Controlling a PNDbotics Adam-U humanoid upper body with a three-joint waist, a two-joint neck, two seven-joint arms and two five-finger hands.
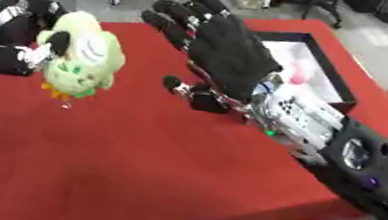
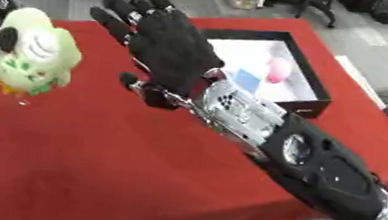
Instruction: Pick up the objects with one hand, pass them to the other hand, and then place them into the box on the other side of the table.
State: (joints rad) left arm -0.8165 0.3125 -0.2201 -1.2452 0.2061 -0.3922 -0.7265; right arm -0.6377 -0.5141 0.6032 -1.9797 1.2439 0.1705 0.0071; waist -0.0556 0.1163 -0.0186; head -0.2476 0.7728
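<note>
A pale green plush toy [image 1: 82,57] with orange feet hangs above the red table [image 1: 131,167] at the left. My left hand [image 1: 37,33] is shut on it, with a finger over the toy's front. My right hand [image 1: 225,49] is held open in the middle, fingers straight and spread, palm down, a short way to the right of the toy and not touching it. Behind the right hand stands a black box [image 2: 309,87] with a white inside, holding a pink thing [image 2: 276,69] and a blue thing [image 2: 248,80].
The table's near edge runs across the bottom, with grey floor beyond it. My right forearm [image 2: 315,168] crosses the table's right side in front of the box. Chair legs stand on the floor at the far edge.
</note>
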